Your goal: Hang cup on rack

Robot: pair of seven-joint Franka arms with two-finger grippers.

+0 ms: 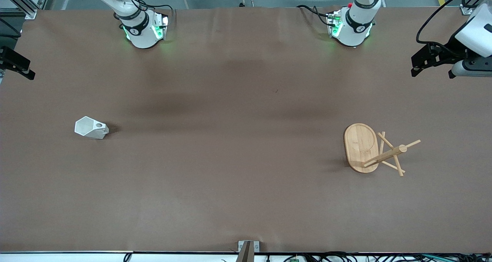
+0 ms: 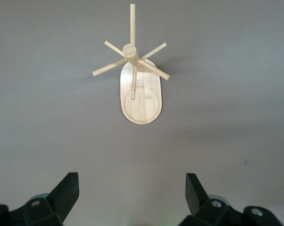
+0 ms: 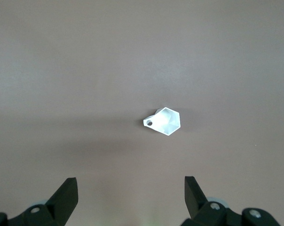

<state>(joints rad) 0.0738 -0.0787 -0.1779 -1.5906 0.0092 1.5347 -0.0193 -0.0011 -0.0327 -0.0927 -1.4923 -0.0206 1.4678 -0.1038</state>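
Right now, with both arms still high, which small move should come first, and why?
Probably lower the right gripper toward the cup. Its fingers are open, and the cup stands alone on the table at the right arm's end, under that wrist camera. The rack stands at the left arm's end, with nothing on its pegs. The left gripper, also open, hangs high over the table and can wait.

Both end effectors are cut off by their wrist views' edges; only fingertips (image 2: 67,190) (image 3: 67,193) show.

A broad brown table (image 1: 230,81) under soft, even light.
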